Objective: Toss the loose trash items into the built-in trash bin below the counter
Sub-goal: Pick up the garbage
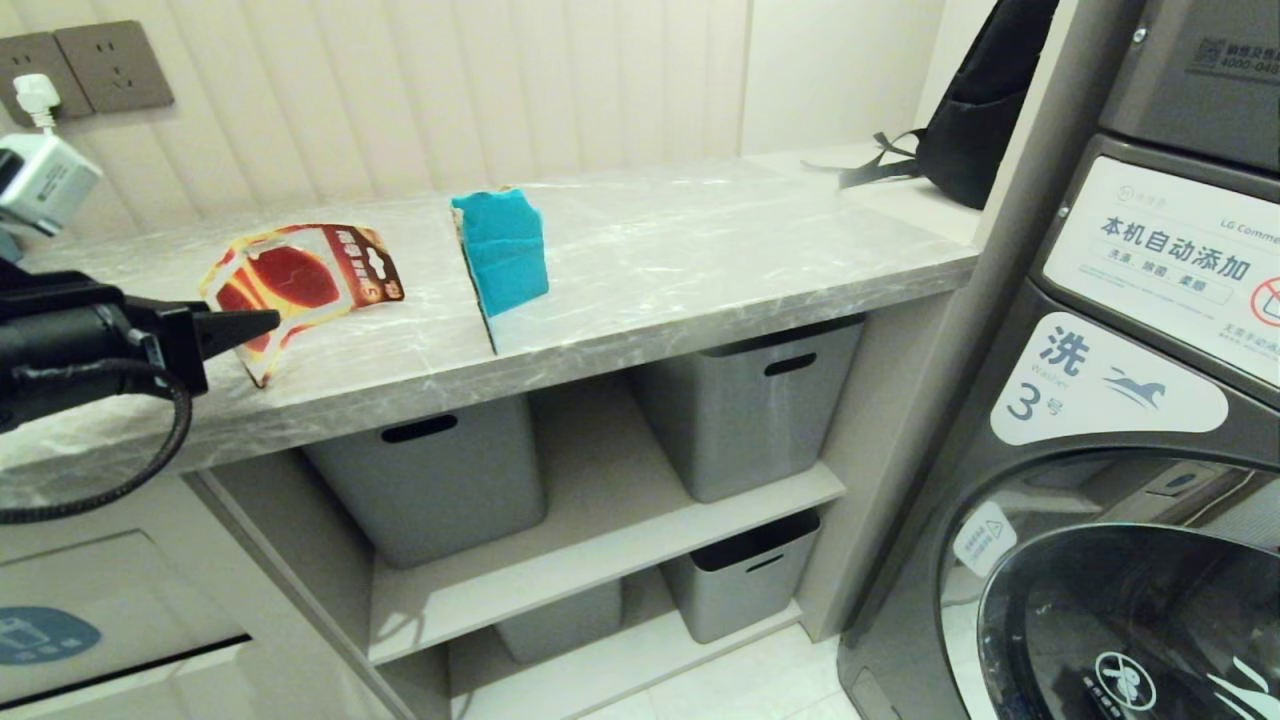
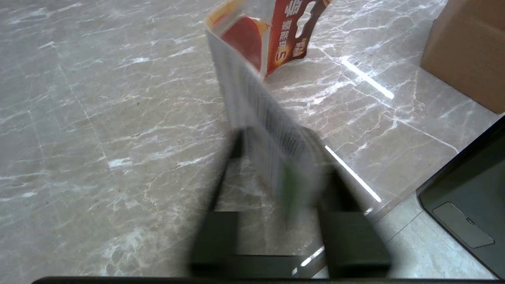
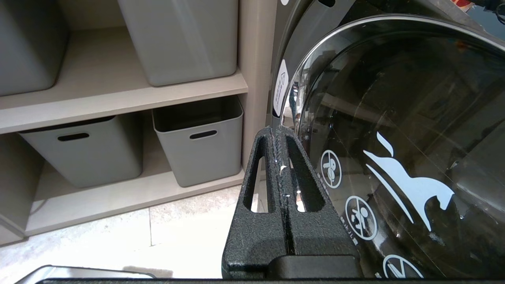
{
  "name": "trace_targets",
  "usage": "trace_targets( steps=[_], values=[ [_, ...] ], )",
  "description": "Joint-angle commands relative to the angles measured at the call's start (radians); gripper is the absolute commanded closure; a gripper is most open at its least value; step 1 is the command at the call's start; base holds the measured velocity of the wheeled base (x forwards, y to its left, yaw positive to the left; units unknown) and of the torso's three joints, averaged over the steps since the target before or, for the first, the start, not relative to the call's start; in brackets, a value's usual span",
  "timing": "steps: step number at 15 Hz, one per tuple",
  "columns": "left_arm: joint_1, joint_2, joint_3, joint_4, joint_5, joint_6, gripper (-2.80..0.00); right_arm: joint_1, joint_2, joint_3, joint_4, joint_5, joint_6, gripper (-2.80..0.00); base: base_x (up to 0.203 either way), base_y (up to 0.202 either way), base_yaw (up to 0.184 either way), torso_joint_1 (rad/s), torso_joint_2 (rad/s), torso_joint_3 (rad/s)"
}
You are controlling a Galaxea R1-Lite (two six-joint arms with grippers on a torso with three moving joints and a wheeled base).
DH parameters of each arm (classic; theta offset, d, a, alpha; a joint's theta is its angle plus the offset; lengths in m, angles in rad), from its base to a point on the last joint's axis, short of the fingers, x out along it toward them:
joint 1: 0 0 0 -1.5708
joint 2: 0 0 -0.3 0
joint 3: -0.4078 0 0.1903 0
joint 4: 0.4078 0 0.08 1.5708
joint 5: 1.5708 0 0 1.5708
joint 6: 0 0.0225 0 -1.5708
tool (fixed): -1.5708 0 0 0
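Note:
The bent red-orange blister card (image 1: 300,280) stands on the grey marble counter (image 1: 700,250) at its left end. My left gripper (image 1: 270,322) reaches in from the left at the card's near edge. In the left wrist view the gripper (image 2: 276,138) is blurred, with a finger on each side of the card (image 2: 252,98), closing on it. The folded teal-and-brown cardboard piece (image 1: 505,250) stands mid-counter, apart from the gripper. The trash bin flap (image 1: 100,580) with its blue sticker sits below the counter at the lower left. My right gripper (image 3: 276,132) hangs shut and empty beside the washer door.
Grey storage bins (image 1: 440,480) (image 1: 750,400) fill the shelves under the counter. A washing machine (image 1: 1100,500) stands at the right. A black backpack (image 1: 975,120) leans at the counter's far right end. A white plug block (image 1: 40,180) hangs at the far left by the wall sockets.

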Motion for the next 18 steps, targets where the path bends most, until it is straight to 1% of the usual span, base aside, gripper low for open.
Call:
trace_targets(
  steps=[1, 8, 10, 13, 18],
  values=[
    [0.0, -0.005, 0.006, -0.001, -0.002, 0.001, 0.0, 0.0, -0.002, 0.0, 0.0, 0.001, -0.001, 0.0, 0.0, 0.0, 0.0, 0.0, 0.0, 0.0],
    [0.004, -0.032, 0.029, -0.005, 0.004, 0.001, 0.0, 0.0, -0.002, 0.0, 0.0, 0.001, -0.001, 0.0, 0.0, 0.0, 0.0, 0.0, 0.0, 0.0],
    [0.016, -0.066, 0.039, -0.007, 0.021, -0.023, 0.0, 0.0, -0.002, 0.0, 0.0, 0.001, -0.001, 0.0, 0.0, 0.0, 0.0, 0.0, 0.0, 0.0],
    [0.022, -0.104, 0.076, -0.038, 0.026, -0.085, 0.0, 0.0, -0.002, 0.0, 0.0, 0.001, -0.001, 0.0, 0.0, 0.0, 0.0, 0.0, 0.0, 0.0],
    [0.046, -0.223, 0.111, -0.037, 0.026, -0.093, 0.0, 0.0, -0.002, 0.0, 0.0, 0.001, -0.001, 0.0, 0.0, 0.0, 0.0, 0.0, 0.0, 0.0]
  ],
)
